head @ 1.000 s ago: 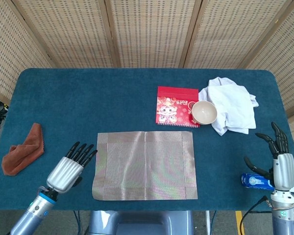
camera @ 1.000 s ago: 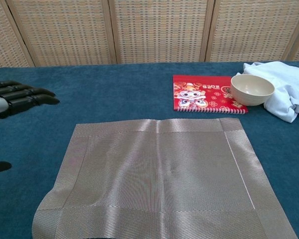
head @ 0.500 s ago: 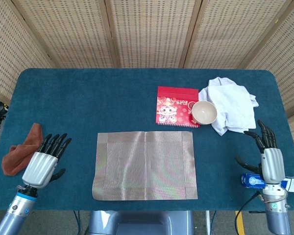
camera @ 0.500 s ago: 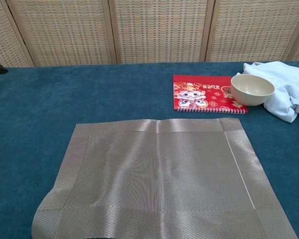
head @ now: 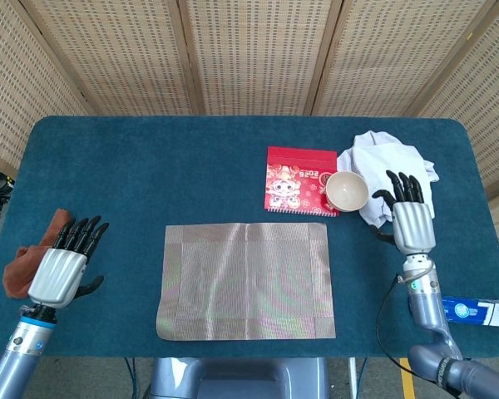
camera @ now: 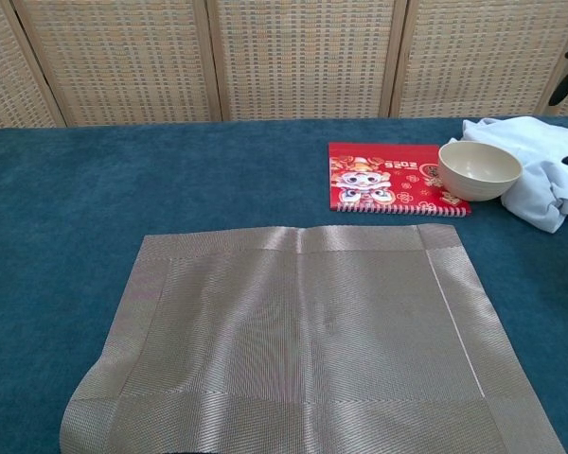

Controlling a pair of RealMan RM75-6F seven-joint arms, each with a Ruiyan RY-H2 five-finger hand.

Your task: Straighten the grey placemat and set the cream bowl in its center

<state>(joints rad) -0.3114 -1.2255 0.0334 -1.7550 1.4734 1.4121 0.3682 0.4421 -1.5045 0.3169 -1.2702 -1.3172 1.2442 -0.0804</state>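
Squarely laid, the grey placemat [head: 246,280] runs lengthwise left to right

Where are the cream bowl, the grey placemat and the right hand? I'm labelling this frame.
cream bowl [head: 347,192]: head view, inner hollow of the bowl.
grey placemat [head: 246,279]: head view, middle of the woven panel.
right hand [head: 412,223]: head view, silver back of the hand, below the black fingers.

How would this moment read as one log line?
placemat flat, empty | bowl on red booklet | right hand open beside bowl | left hand open
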